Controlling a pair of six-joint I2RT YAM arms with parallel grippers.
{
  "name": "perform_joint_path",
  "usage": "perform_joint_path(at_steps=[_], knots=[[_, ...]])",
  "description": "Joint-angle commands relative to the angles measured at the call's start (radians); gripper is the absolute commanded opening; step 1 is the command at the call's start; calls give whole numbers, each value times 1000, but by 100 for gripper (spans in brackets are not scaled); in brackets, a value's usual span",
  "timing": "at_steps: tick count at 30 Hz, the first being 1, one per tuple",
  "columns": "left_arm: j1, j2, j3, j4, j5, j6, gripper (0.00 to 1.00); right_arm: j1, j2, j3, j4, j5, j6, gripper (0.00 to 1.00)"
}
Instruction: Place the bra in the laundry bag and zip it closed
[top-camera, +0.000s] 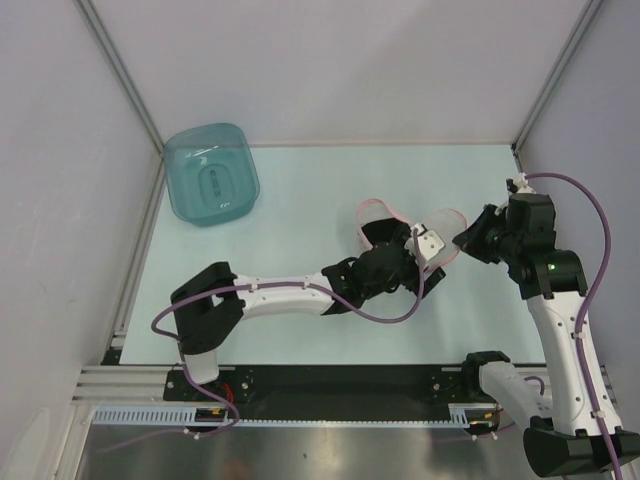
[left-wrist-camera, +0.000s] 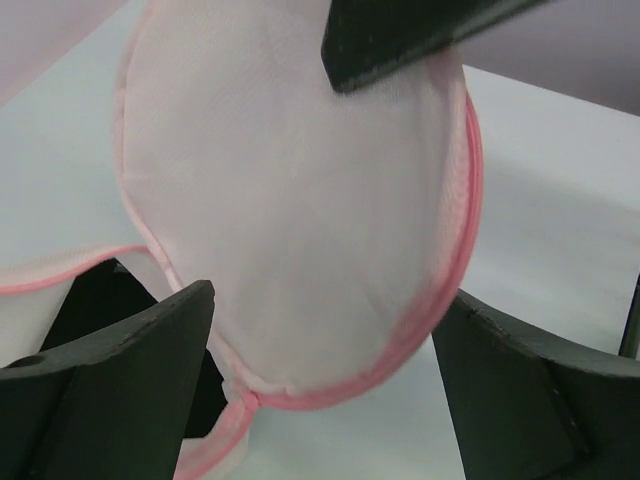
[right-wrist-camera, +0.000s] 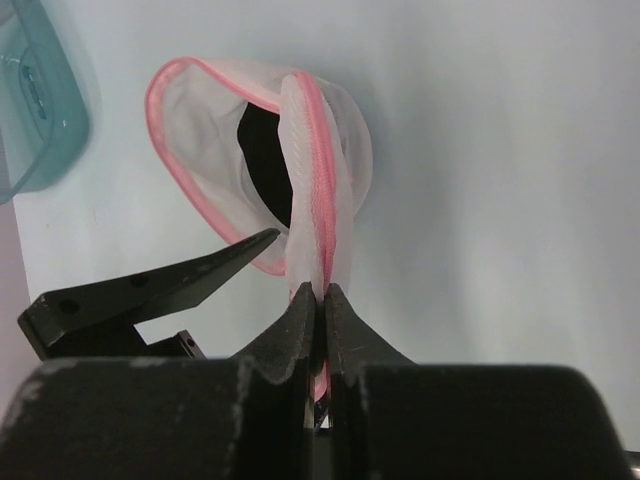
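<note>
Right gripper (right-wrist-camera: 320, 292) was clamped fully on the pink zipper trim of the laundry bag (right-wrist-camera: 345, 150); it pinched the near rim of 1 dome half so that the half stood on edge, with the trim running straight away from the fingers.

Left gripper (left-wrist-camera: 322, 300) was spread wide and held nothing; in its wrist view the upright dome sat between the 2 fingers, and we could not tell whether it touched either.

The bra (right-wrist-camera: 262, 165) showed as a dark mass inside the bag's mouth, between the 2 halves, on the left-arm side of the pinched rim; we could not tell whether any strap hung outside.

The bag sat mid-table (top-camera: 300, 330), between the 2 grippers and well apart from the teal tub (top-camera: 210, 175) at the far left.

Judgement: loading looked done; closing and zipping remained.

- The mouth gaped toward the left arm, so the free left gripper was the nearer one to fold the 2nd half shut.
- We could not locate the zip pull.
- The soft mesh may buckle if pulled against only 1 pinch.
</note>
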Motion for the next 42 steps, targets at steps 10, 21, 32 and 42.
perform_joint_path(at_steps=[10,21,32,42], knots=[[11,72,196,-78,-36,-8,59,-2,-19,23,41,-77,26,9],[167,11,159,-82,303,-341,0,-8,-40,41,24,-28,10,60],[364,45,32,179,633,-753,0,-20,-80,-135,167,-123,32,80],[485,133,-40,581,768,-1213,0,-63,-20,-460,593,-368,154,87]])
